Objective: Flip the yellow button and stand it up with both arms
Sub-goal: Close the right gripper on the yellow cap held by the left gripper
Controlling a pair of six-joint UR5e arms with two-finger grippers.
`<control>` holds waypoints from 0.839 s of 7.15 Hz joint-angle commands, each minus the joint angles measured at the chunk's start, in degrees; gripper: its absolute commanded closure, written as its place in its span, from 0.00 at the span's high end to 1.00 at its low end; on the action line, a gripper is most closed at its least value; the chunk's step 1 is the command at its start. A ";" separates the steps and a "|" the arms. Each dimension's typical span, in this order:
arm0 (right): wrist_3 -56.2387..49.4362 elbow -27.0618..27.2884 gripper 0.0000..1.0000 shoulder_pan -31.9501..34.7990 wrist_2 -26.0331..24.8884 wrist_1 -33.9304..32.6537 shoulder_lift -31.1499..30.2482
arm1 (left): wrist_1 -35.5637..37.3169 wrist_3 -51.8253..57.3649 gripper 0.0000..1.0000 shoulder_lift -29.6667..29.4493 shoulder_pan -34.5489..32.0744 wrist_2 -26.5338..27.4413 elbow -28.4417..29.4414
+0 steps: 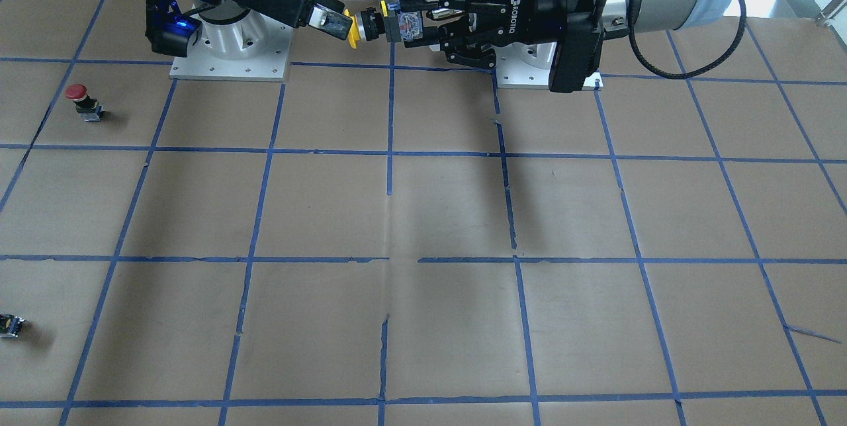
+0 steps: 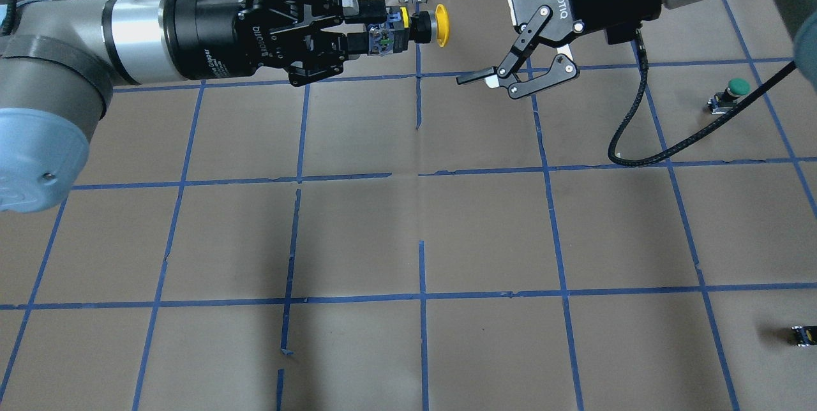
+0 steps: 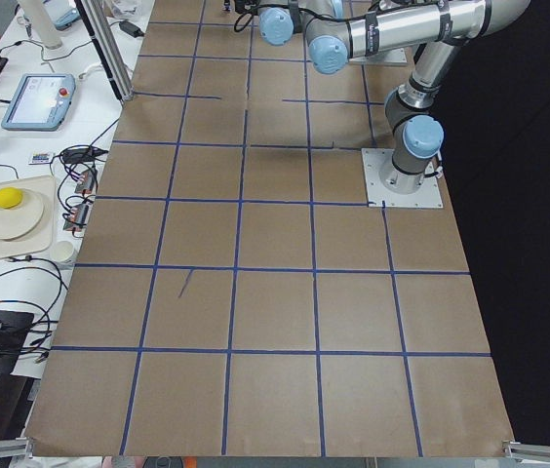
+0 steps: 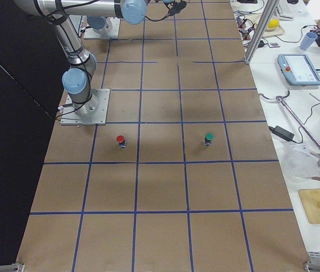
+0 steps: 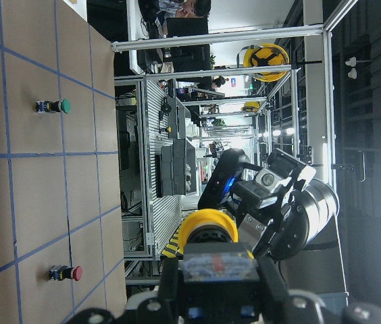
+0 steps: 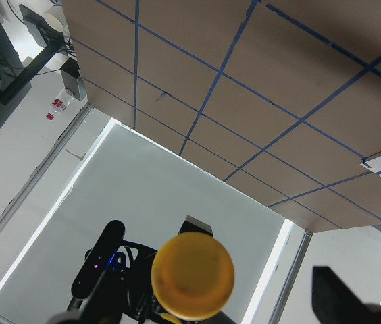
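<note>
The yellow button (image 2: pixel 440 25) is held in the air, lying level, near the table's robot-side edge. My left gripper (image 2: pixel 369 32) is shut on its black and grey switch body, and the yellow cap points toward my right gripper (image 2: pixel 461 28). The right gripper is open wide, its fingertips about level with the cap and not touching it. In the front view the cap (image 1: pixel 353 30) sits between the left gripper (image 1: pixel 411 21) and the right gripper (image 1: pixel 341 21). The right wrist view faces the cap (image 6: pixel 192 275). The left wrist view shows the button from behind (image 5: pixel 207 228).
A red-capped button (image 1: pixel 78 96) stands on the table on my right side, and a green-capped one (image 2: pixel 734 89) stands near it. Both arm bases (image 1: pixel 228 49) stand behind the grippers.
</note>
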 commanded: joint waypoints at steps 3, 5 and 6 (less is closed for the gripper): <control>-0.09 0.04 0.86 0.00 1.27 0.01 0.53 | 0.76 0.08 0.02 0.11 0.05 -0.29 -1.15; -0.09 1.09 0.84 0.00 1.27 -0.08 0.96 | 0.76 0.08 0.02 0.02 0.14 -1.35 -1.15; 0.09 1.09 0.83 0.00 1.27 -0.08 0.97 | 0.68 0.08 0.02 -0.15 0.14 -1.35 -1.24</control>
